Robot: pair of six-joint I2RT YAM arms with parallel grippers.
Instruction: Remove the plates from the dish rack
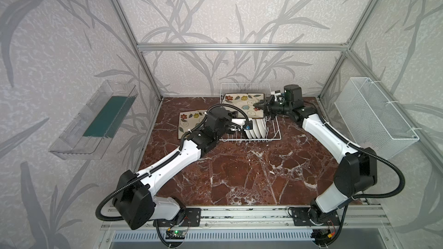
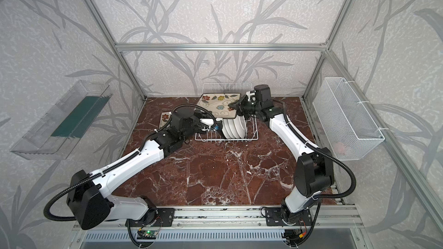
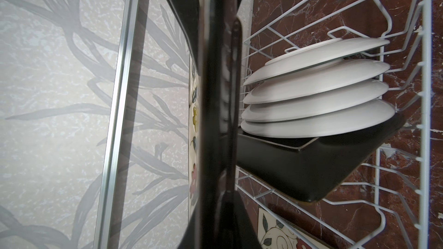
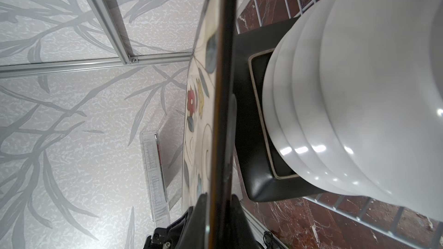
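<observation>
- Pinching the lower left edge of the flowered square plate (image 1: 239, 103), the left gripper (image 3: 217, 214) has its fingers pressed onto both faces. The left wrist view shows that plate edge-on between them.
- The right gripper (image 1: 257, 104) sits on the plate's right edge, just right of frame centre in both top views. In the right wrist view its fingers hug the rim on either side, so it reads as clamped on the same plate.
- The plate hangs tilted over the back of the dish rack (image 1: 244, 83), upper centre of frame, with its flowered face up and its black back toward the round white plates (image 1: 257, 128).
- Those four stand upright at the rack's front right, with a black-backed square plate (image 3: 299, 164) leaning just to their left.
- A second flowered plate (image 1: 189, 122) lies flat on the table (image 1: 239, 176), just left of the rack.
- The coming move likely turns on this: the second flowered plate lies frame-left of the held one, so the left arm is nearer. The held plate spans left to right between the two grips.
</observation>
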